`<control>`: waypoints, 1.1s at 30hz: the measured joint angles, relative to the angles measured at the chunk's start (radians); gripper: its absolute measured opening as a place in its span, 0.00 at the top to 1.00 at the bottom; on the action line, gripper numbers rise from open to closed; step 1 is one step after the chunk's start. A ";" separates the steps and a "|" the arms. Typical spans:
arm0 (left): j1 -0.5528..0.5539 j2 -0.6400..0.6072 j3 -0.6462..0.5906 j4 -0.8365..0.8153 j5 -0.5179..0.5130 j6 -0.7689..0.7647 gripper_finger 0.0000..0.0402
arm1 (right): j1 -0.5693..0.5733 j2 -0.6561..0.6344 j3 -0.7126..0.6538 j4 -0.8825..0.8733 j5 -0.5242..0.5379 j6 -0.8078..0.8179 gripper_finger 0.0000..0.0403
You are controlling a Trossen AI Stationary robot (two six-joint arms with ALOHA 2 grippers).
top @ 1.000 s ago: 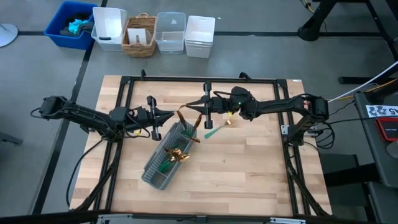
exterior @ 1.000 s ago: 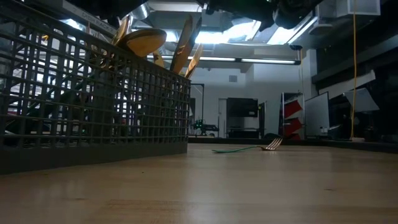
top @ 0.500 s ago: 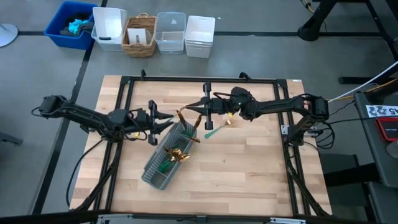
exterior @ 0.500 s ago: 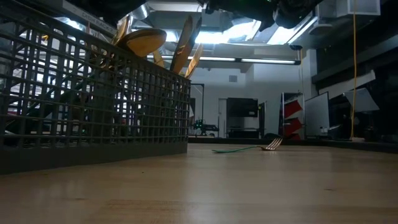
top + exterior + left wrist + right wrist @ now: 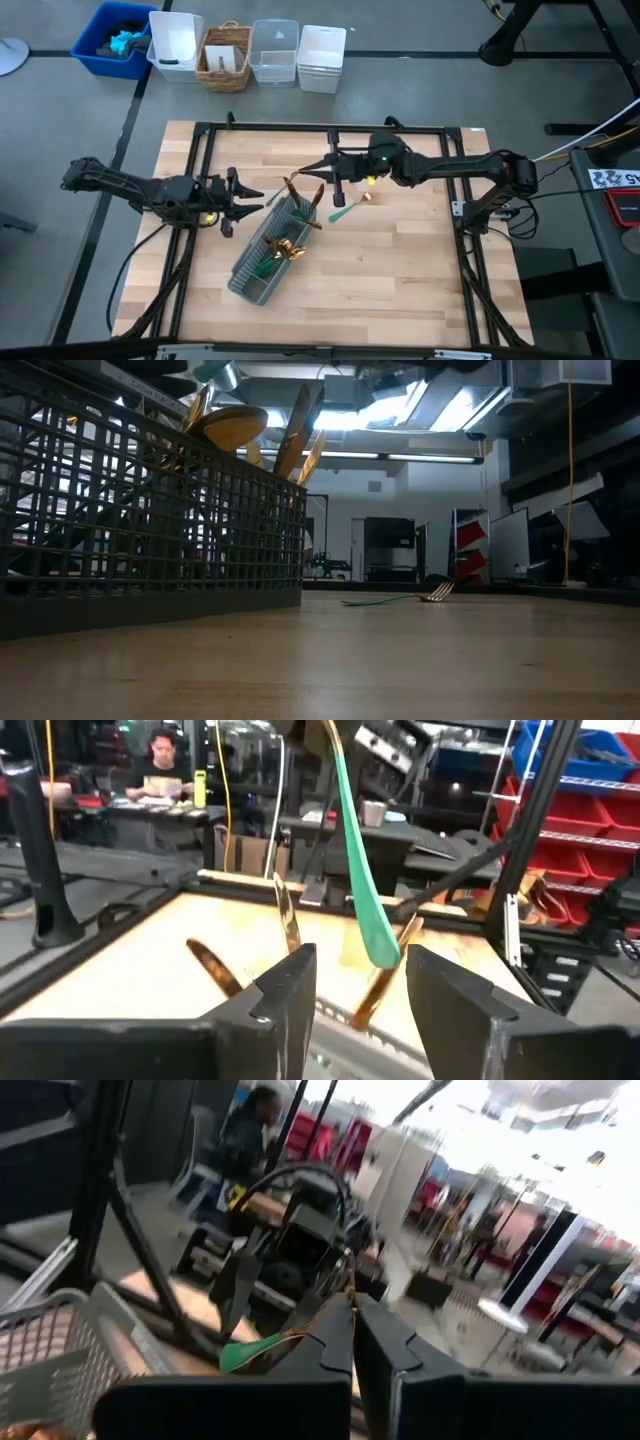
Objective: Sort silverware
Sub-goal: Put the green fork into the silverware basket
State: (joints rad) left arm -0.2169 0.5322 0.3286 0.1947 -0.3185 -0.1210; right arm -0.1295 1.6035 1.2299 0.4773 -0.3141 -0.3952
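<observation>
1. The left pincer [image 5: 360, 1005] stands with its two dark fingers [image 5: 285, 995] apart, nothing between them.
2. Just past them a green handle [image 5: 360, 890] hangs down from above.
3. Gold blades [image 5: 288, 920] stand tilted over the pale surface [image 5: 130, 950].
4. A seated person [image 5: 160, 765] shows far behind.

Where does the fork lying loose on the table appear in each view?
High: the fork lies near the centre, right of the caddy.
Low: right of centre, beyond the caddy.
Left wrist: not made out.
Right wrist: not in it.
Landmark: the grey caddy.
</observation>
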 joint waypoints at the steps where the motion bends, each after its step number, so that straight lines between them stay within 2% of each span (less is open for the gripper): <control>1: -0.001 -0.014 0.000 -0.021 0.000 -0.005 0.64 | 0.000 0.000 0.025 -0.052 0.000 -0.003 1.00; 6: 0.000 -0.065 0.000 -0.091 0.000 -0.010 0.63 | 0.016 0.000 0.148 -0.316 -0.014 -0.034 1.00; 10: 0.000 -0.074 0.000 -0.090 0.000 0.013 0.63 | 0.052 0.000 0.214 -0.432 -0.021 -0.040 1.00; 15: 0.000 -0.074 0.000 -0.091 0.000 0.026 0.63 | 0.107 0.000 0.214 -0.494 -0.009 -0.090 1.00; 21: 0.000 -0.074 0.000 -0.104 0.001 0.024 0.64 | 0.152 0.002 0.159 -0.495 0.122 -0.183 1.00; 26: 0.000 -0.074 0.000 -0.103 0.001 0.024 0.63 | 0.150 0.031 0.120 -0.491 0.136 -0.189 1.00; 33: 0.000 -0.064 0.000 -0.105 0.001 0.023 0.63 | 0.149 0.138 0.116 -0.476 0.158 -0.243 0.99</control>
State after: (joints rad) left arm -0.2173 0.4686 0.3283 0.0895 -0.3176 -0.0982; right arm 0.0195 1.7414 1.3460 0.0009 -0.1565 -0.6378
